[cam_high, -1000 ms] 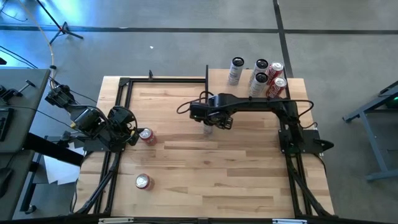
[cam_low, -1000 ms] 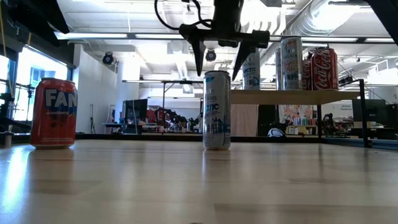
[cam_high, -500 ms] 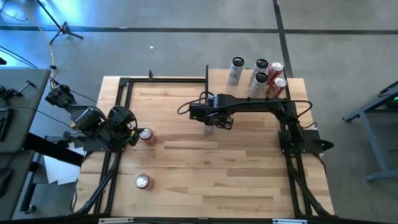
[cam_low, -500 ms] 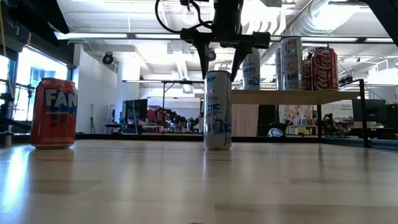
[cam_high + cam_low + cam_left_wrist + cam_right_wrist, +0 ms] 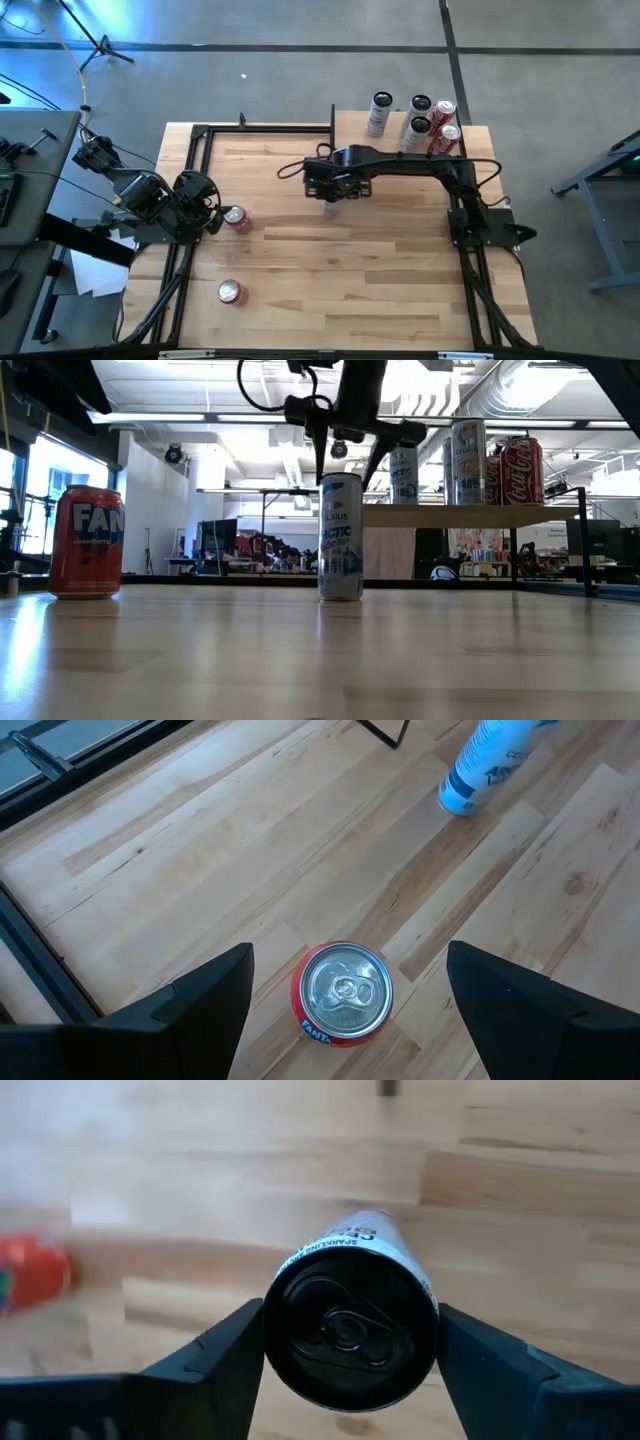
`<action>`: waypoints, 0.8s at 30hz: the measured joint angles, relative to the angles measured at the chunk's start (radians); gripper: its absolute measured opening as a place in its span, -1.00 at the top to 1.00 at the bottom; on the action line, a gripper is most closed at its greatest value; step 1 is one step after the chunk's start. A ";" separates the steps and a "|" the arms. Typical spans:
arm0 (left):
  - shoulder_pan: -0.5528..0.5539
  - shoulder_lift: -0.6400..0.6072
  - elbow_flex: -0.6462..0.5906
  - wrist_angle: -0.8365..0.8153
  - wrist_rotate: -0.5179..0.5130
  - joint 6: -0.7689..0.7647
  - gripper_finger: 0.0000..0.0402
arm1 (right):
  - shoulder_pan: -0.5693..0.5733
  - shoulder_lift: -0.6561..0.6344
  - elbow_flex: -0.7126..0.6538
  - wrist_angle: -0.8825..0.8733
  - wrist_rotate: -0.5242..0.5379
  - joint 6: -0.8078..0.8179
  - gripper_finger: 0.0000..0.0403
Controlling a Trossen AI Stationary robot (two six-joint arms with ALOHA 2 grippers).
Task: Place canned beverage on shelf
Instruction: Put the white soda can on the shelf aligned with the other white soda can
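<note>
Right gripper point(image 5: 343, 455) clamped on the slim white can point(image 5: 341, 536) at mid-table; left gripper point(image 5: 345, 1010) idle over an orange can

We find the right gripper's two fingers point(image 5: 215, 1365) pressed against opposite sides of the slim white can near its top, with the can standing on the table point(image 5: 300, 290) directly below the wrist. The shelf point(image 5: 470, 513) lies beyond this gripper, toward the arm's far side, and already carries several cans point(image 5: 418, 124), white ones and red ones. We note the left gripper at the table's left edge with its fingers point(image 5: 205, 1000) spread wide apart, holding nothing; an orange can point(image 5: 341, 993) stands upright between and below them, untouched. A second can, red with a silver top, stands on the table nearer the front edge, well apart from both grippers
</note>
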 joint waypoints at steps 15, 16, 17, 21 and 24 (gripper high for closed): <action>0.000 0.000 0.000 0.000 0.000 0.000 -0.54 | 0.003 0.002 0.006 0.013 -0.059 -0.243 -0.23; 0.000 0.000 0.000 0.000 0.000 0.000 -0.54 | 0.003 0.002 0.006 0.013 -0.058 -0.229 -0.23; 0.000 0.000 0.000 0.000 0.000 0.000 -0.54 | 0.004 0.002 0.006 0.014 -0.058 -0.217 -0.23; 0.000 0.000 0.000 0.000 0.000 0.000 -0.54 | 0.005 0.004 0.018 0.010 -0.054 -0.191 -0.23; 0.000 0.000 0.000 0.000 0.000 0.000 -0.54 | 0.007 0.007 0.031 0.009 -0.040 -0.161 -0.23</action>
